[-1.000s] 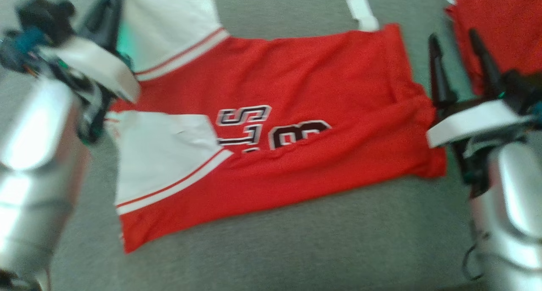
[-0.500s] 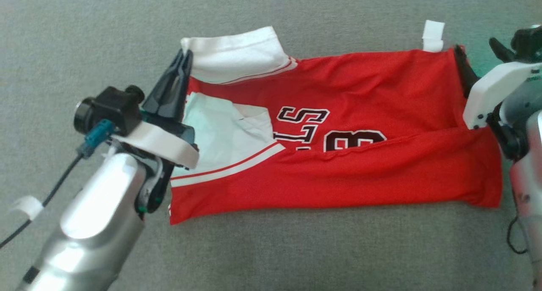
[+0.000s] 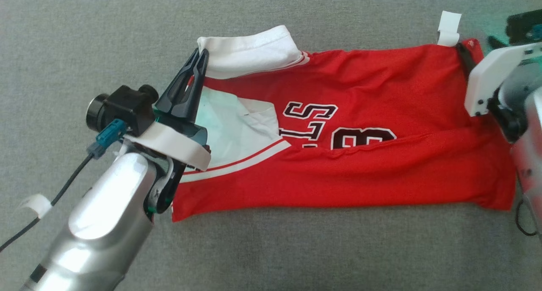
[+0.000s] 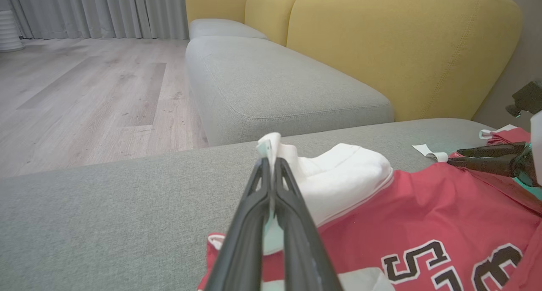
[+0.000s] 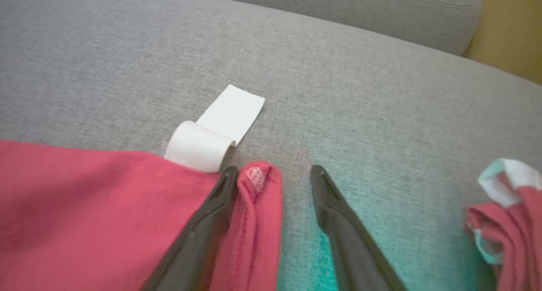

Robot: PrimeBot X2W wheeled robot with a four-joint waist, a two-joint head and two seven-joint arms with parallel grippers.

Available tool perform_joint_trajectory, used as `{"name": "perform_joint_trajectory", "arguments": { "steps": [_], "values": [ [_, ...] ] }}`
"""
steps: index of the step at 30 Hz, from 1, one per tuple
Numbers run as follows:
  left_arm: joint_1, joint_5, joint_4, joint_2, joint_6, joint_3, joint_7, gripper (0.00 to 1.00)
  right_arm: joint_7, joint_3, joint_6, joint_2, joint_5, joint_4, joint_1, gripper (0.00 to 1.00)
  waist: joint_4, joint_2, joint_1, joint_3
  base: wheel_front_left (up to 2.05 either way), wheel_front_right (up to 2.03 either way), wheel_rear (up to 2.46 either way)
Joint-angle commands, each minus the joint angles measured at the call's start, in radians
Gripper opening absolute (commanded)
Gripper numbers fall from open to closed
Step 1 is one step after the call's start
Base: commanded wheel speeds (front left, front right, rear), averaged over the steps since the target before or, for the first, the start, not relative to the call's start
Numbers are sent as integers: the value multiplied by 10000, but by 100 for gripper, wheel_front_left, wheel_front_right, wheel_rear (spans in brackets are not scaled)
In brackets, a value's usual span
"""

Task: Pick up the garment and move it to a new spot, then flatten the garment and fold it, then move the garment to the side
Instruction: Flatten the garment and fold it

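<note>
While left fingers (image 3: 186, 85) pinch jersey (image 3: 381, 83), right fingers (image 5: 347, 240) gape.

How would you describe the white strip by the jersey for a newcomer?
On the grey sofa seat lies a red jersey; follow it to the corner at the right gripper. Just past that hem sits a white strip, one end curled into a loop. Unlike the white sleeve at the other end, it has no red stripe.
</note>
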Motion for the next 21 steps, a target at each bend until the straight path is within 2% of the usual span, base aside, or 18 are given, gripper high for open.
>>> {"name": "perform_joint_trajectory", "arguments": {
  "steps": [1, 4, 8, 16, 21],
  "values": [
    [-423, -12, -291, 303, 51, 339, 50, 0, -43, 440, -7, -61, 161, 20, 26, 0, -13, 0, 0, -19, 0, 0, 0],
    [-505, -28, -114, 432, 129, 416, 140, 0, -536, 992, -7, -123, 564, 256, -265, 0, -183, 0, 0, -163, 0, 0, 0],
    [-837, -157, 99, 584, 139, 690, 159, 0, -1344, 1194, -7, -220, 932, 309, -693, 0, -473, 0, 0, -328, 0, 0, 0],
    [-2642, 161, 1208, 1116, -204, 890, 574, 0, -2983, 1472, -7, -346, 2029, -57, -1485, 0, -1158, 0, 0, -267, 0, 0, 0],
    [-3637, 511, 2132, 1156, -67, 986, 405, 0, -3398, 1634, -7, -332, 2571, -137, -1876, 0, -1413, 0, 0, -41, 0, 0, 0]
  ]
}}
